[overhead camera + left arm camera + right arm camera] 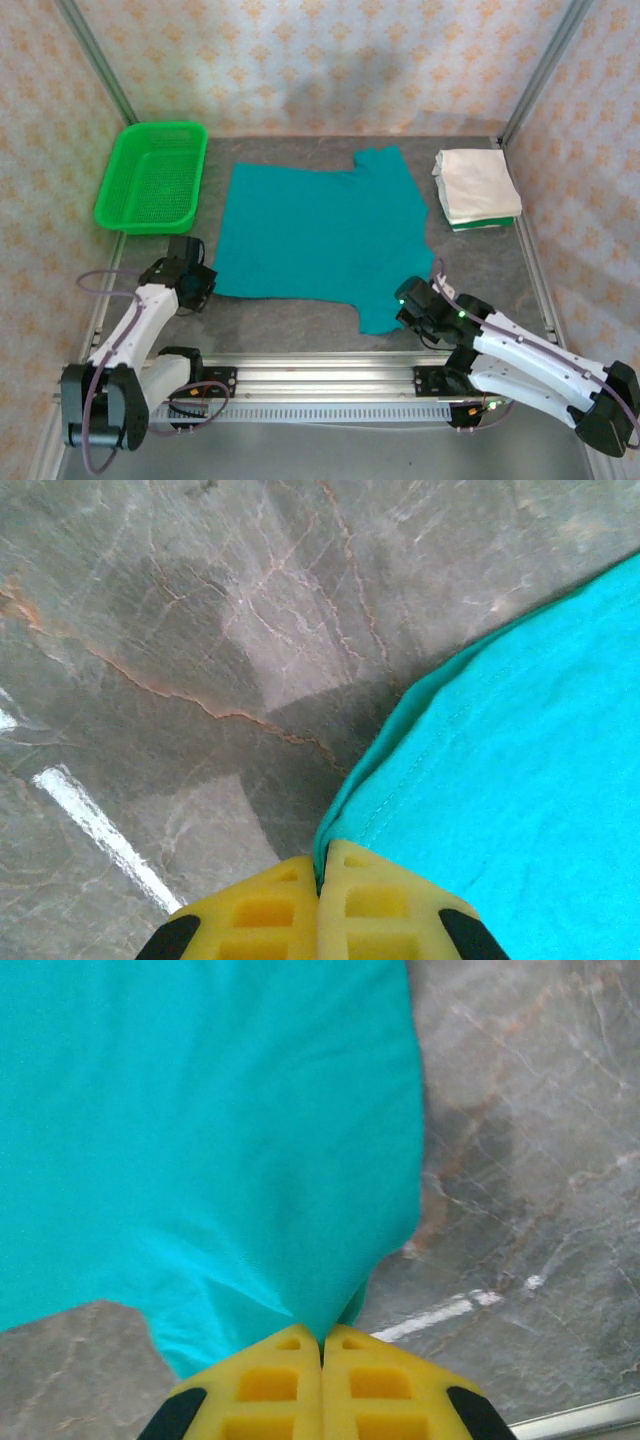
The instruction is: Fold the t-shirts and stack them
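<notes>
Cloth: teal t-shirt [320, 235] was limp, light; you'd grip edges.
L: left gripper [320, 872] pinched hem corner.
R: right gripper [322, 1345] pinched sleeve.

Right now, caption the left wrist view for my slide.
Left gripper, jaws shut on the teal t-shirt at its corner, over the grey marbled table.

Grey table [480, 270] bears teal shirt [320, 235], folded stack [477, 185], basket [146, 225].

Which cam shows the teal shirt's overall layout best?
Top external: the whole teal shirt lies spread flat. The left wrist view shows a corner pinched in the left gripper; the right wrist view shows another corner pinched in the right gripper.
</notes>
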You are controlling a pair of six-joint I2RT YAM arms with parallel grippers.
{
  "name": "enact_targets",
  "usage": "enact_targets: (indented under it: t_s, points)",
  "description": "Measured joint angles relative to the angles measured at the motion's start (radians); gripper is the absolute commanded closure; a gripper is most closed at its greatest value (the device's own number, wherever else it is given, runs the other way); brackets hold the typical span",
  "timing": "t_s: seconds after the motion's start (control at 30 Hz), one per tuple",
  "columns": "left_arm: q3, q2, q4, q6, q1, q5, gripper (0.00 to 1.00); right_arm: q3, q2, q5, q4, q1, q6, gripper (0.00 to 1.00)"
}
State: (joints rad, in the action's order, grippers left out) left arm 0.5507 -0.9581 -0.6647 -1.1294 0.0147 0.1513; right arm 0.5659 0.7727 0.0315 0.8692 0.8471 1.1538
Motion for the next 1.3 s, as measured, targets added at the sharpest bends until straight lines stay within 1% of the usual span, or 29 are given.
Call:
enact_targets:
  t_s: [0.17, 0.37, 0.57, 0.77, 1.13, 1.3]
  points:
    - [0.092, -0.043, -0.048, 0.010, 0.000, -0.011, 1.00, 0.132, 0.051, 0.028, -0.002, -0.058, -0.060, 1.00]
    - [0.198, -0.116, -0.053, 0.029, 0.000, -0.035, 1.00, 0.190, 0.097, 0.030, -0.021, -0.136, -0.155, 1.00]
    - [0.260, -0.196, -0.054, 0.031, 0.000, -0.042, 1.00, 0.267, 0.183, -0.010, -0.061, -0.222, -0.244, 1.00]
    - [0.290, -0.232, -0.053, 0.030, 0.000, -0.070, 1.00, 0.344, 0.286, -0.051, -0.088, -0.291, -0.343, 1.00]
    - [0.393, -0.383, -0.037, 0.031, 0.013, -0.082, 1.00, 0.391, 0.409, -0.126, -0.134, -0.410, -0.467, 1.00]
    - [0.433, -0.434, -0.031, 0.031, 0.013, -0.081, 1.00, 0.443, 0.469, -0.160, -0.143, -0.457, -0.528, 1.00]
